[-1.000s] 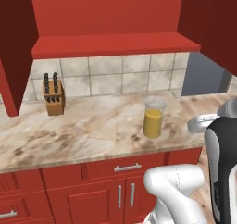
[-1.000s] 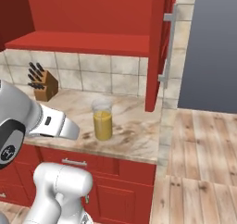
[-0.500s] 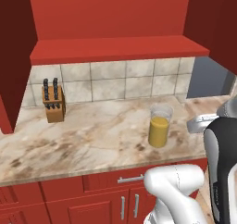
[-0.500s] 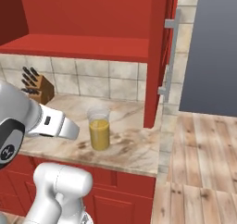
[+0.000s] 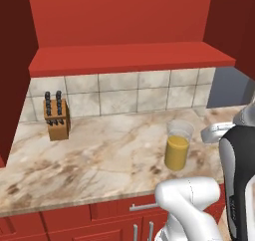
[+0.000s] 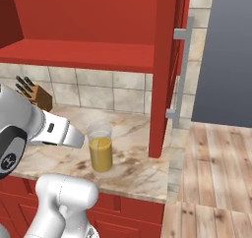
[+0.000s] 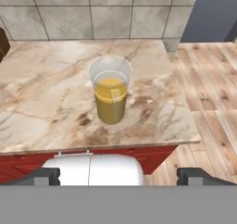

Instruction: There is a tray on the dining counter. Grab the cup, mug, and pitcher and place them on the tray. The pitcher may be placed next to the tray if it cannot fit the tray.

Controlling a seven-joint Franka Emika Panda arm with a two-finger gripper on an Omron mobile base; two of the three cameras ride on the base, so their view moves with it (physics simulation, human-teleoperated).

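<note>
- Arm [image 5: 187,200]: glossy white, rounded shell segments.
- Joint [image 5: 240,182]: dark grey-black band between white segments.
- Round dark cap with a white mark on the arm's side [image 6: 9,157].
- Fingers [image 7: 42,176]: small, dark, blocky tips.

place: kitchen | cues: red cabinets [image 5: 124,16], tiled backsplash [image 5: 124,93], knife block [image 5: 56,121]

light: even, bright, soft from above as I see it | shadows: faint under pitcher [image 7: 110,94], deeper beneath shelf [image 5: 129,58] | glare: none | focus: sharp, slightly pixelated edges
</note>
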